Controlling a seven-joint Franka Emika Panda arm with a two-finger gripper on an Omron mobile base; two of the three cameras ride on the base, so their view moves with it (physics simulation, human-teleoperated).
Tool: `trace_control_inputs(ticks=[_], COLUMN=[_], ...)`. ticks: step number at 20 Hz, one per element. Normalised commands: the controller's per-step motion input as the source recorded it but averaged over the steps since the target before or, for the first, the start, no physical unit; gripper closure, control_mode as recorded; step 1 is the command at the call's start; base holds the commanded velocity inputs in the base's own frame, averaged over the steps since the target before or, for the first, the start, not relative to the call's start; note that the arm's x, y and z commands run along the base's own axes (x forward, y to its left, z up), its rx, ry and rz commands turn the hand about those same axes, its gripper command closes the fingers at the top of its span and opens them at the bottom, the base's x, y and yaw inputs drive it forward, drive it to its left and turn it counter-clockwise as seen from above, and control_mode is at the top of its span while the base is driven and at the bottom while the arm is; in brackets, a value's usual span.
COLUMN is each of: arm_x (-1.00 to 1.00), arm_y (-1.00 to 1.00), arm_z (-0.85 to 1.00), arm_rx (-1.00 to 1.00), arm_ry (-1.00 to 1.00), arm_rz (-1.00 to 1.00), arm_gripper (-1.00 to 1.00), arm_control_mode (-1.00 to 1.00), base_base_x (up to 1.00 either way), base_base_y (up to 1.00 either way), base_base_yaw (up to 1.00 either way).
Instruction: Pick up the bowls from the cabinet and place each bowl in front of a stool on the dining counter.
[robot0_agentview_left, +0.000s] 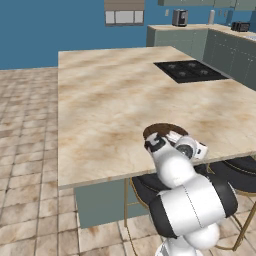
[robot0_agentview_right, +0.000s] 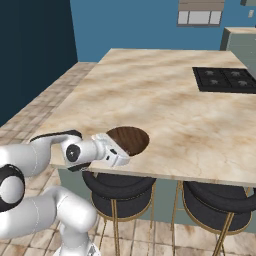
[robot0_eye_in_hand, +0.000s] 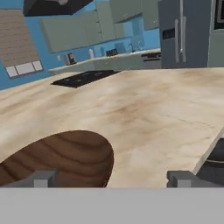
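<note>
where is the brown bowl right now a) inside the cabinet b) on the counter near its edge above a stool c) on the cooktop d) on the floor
b, the bowl sits on the counter close to its near edge, with a stool just below and the open gripper beside it.

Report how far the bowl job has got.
Done: one bowl sits at the dining counter edge, above a stool. In hand: nothing; the claw stands open beside that bowl. Left: the neighbouring stool has no bowl before it.
</note>
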Motion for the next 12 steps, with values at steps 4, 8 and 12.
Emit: trace_control_inputs(ticks=[4, 8, 12], arm_x=[0.00, -0.08, -0.41], arm_y=[-0.34, -0.41, -0.23], arm_z=[1.00, 1.00, 1.00], arm_rx=[-0.05, -0.03, 0.00], arm_ry=[0.00, 0.08, 0.19], arm_rz=[0.00, 0.00, 0.00], arm_gripper=[-1.00, -1.00, -1.00], arm_control_mode=[-1.00, -1.00, -1.00], base_base_x=[0.00, 0.00, 0.00], base_base_y=[0.00, 0.00, 0.00], base_base_yaw=[0.00, 0.00, 0.00])
